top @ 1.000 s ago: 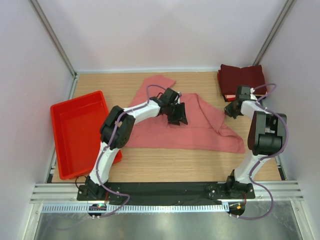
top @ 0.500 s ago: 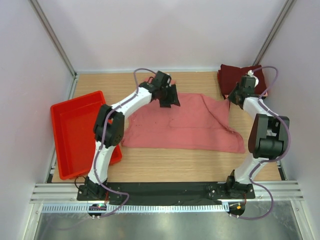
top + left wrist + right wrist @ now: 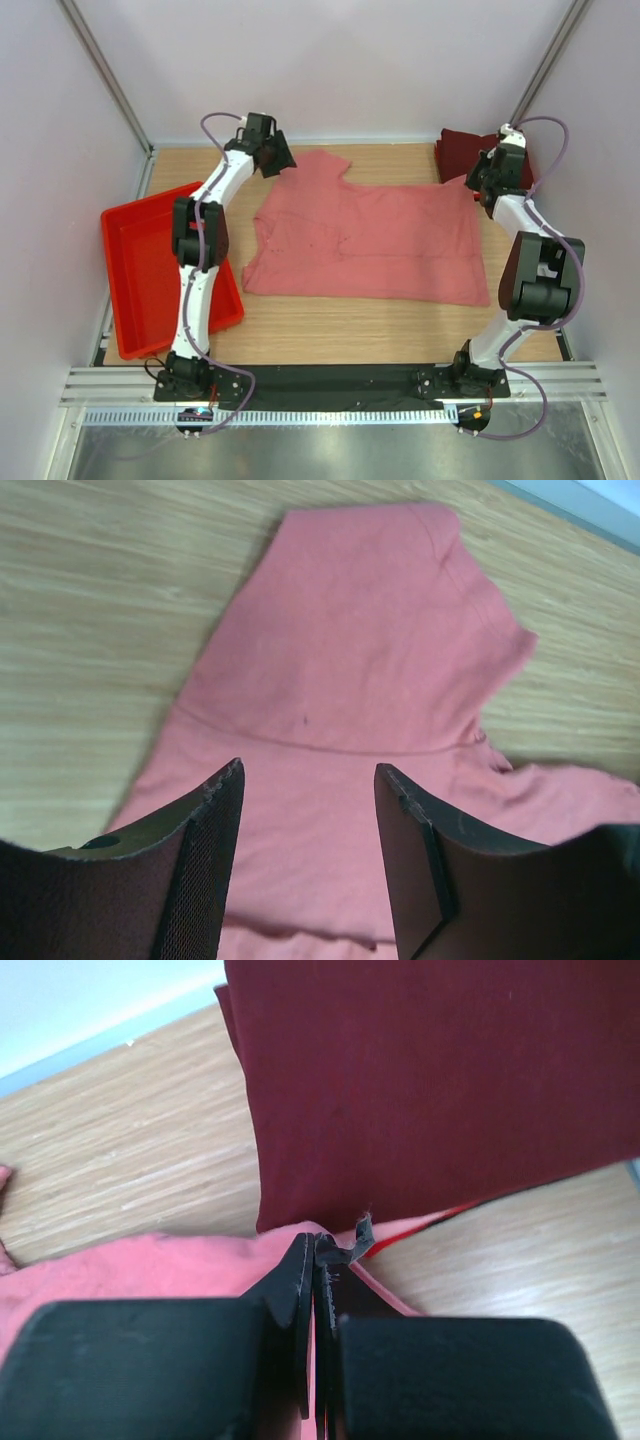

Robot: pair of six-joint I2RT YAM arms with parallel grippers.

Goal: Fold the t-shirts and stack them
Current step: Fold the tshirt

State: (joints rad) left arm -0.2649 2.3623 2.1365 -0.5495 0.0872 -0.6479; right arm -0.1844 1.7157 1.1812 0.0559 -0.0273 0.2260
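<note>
Soft salmon-pink t-shirt (image 3: pixel 370 240) should drape limply, so grip corners: right gripper (image 3: pixel 315 1260) pinches its far-right corner, left gripper (image 3: pixel 310 770) hangs spread.

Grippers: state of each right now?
Left gripper: open, holding nothing.
Right gripper: shut on a corner of the salmon-pink t-shirt, beside the maroon stack.

A light wood-grain tabletop (image 3: pixel 350 330) is enclosed by plain pale walls (image 3: pixel 330 60), with grey metal corner posts (image 3: pixel 105 75) and a slotted metal rail (image 3: pixel 330 413) along its near edge.
</note>
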